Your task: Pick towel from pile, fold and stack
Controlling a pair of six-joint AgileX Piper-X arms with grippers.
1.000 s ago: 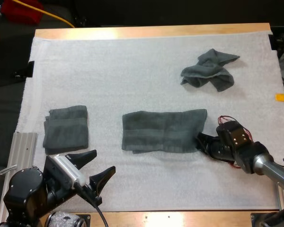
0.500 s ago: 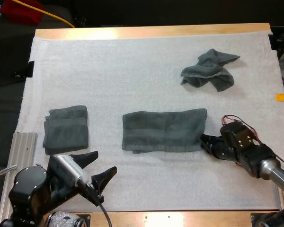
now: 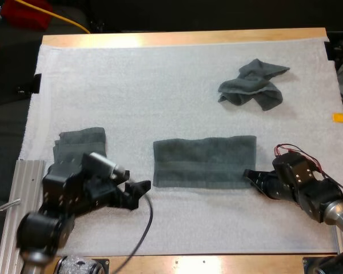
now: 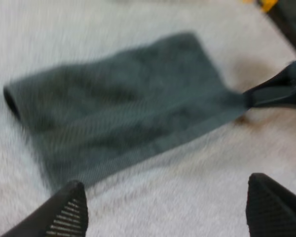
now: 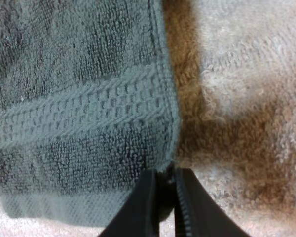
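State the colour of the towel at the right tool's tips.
The towel is dark grey-green with a waffle-weave band; right wrist view shows it best.

This looks like a robotics lab or test bench. A wooden table [image 3: 183, 39] is covered by a white mat [image 3: 160, 85], a ribbed metal rail [image 3: 26, 177] sits just beside the left gripper [image 3: 140, 194], and a yellow cable [image 3: 63, 20] trails past the table's far edge, well beyond it.

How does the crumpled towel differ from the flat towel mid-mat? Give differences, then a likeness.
The crumpled towel is a lumpy heap; the flat towel lies as a smooth rectangle. The crumpled towel sits farther back than the flat towel. The crumpled towel lies untouched; the right end effector pinches the flat towel's near right corner. Both are dark grey-green.
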